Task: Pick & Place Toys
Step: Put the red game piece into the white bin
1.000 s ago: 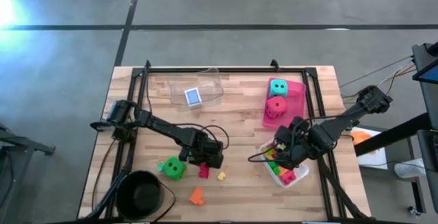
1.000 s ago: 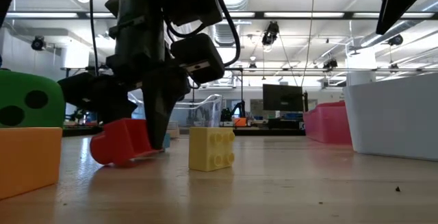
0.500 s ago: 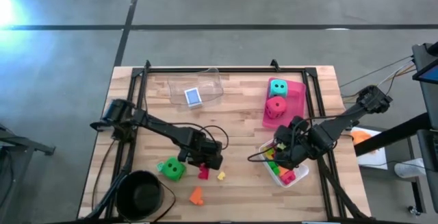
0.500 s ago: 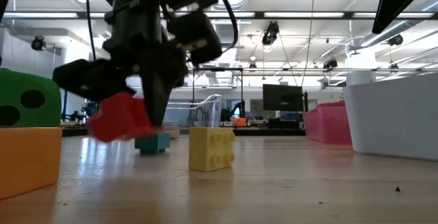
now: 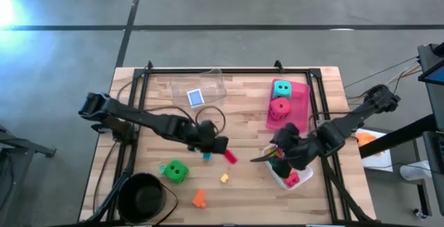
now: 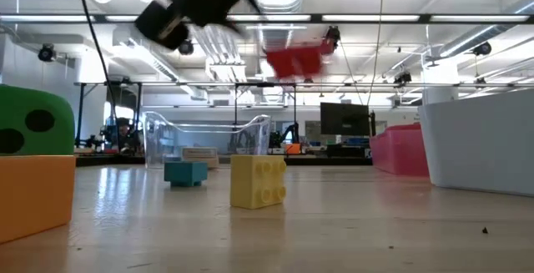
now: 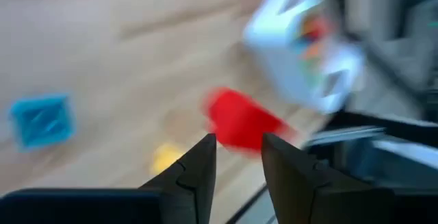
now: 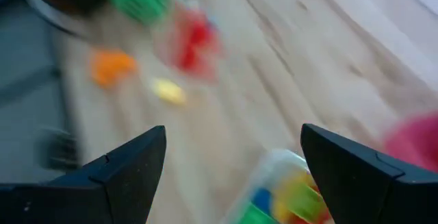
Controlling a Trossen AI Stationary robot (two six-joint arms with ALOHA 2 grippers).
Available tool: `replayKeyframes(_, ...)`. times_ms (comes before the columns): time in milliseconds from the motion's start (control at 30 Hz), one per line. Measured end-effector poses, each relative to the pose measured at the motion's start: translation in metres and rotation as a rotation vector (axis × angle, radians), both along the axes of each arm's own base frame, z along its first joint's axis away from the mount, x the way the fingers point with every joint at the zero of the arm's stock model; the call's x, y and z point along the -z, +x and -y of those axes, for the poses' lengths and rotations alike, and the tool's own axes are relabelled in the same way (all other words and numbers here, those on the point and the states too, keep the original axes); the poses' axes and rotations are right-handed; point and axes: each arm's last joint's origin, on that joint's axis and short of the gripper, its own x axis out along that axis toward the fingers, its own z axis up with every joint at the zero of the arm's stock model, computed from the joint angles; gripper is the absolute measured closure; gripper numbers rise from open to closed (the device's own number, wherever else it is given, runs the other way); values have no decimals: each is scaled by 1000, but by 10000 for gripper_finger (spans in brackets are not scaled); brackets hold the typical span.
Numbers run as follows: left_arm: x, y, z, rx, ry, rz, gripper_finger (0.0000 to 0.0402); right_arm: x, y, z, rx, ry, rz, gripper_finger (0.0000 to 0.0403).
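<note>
The red brick sits just past the tips of the left gripper, on the side toward the white tray. In the low view the red brick is well up off the table and apart from the dark blur of the gripper. In the left wrist view it shows blurred, just beyond the fingertips.

A second ago the brick was on the wood, pinched between these fingers, next to the green die. Half a second ago it was lifted only slightly. Now arm and brick have gone up and toward the right. The teal brick and yellow brick have not moved, and neither has the orange brick.

The left fingers are parted by a narrow gap with nothing between them - the brick looks let go, not clamped.

The right gripper hangs over the far end of the white tray, which already has bricks in it. Its fingers are spread wide - holding nothing.

The teal die and red die sit in the pink tray. The blue box is in the clear tray.
</note>
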Motion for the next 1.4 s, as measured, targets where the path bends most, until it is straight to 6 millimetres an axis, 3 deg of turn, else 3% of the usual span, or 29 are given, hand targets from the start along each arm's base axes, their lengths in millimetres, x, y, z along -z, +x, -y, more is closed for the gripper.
replayKeyframes(133, -32, -4, -10, -5, 101, 194, 296, -22, 0, 0, -11, 104, 182, 69)
replayKeyframes(233, -43, -9, -19, -7, 131, 235, 313, -32, -5, 3, -5, 149, 243, 69)
replayKeyframes(633, -38, -14, -29, 79, 212, 161, 363, -39, -12, 9, 70, 237, 266, 69)
replayKeyframes(833, -42, -25, -24, 134, 204, 122, 363, -22, 1, 26, 200, 245, 142, 69)
replayKeyframes(1167, -59, -66, 17, 212, 331, 101, 363, 24, 52, 58, 304, 354, -136, 69)
replayKeyframes(1400, -71, -83, 36, 235, 388, 159, 363, 52, 75, 73, 344, 363, -313, 69)
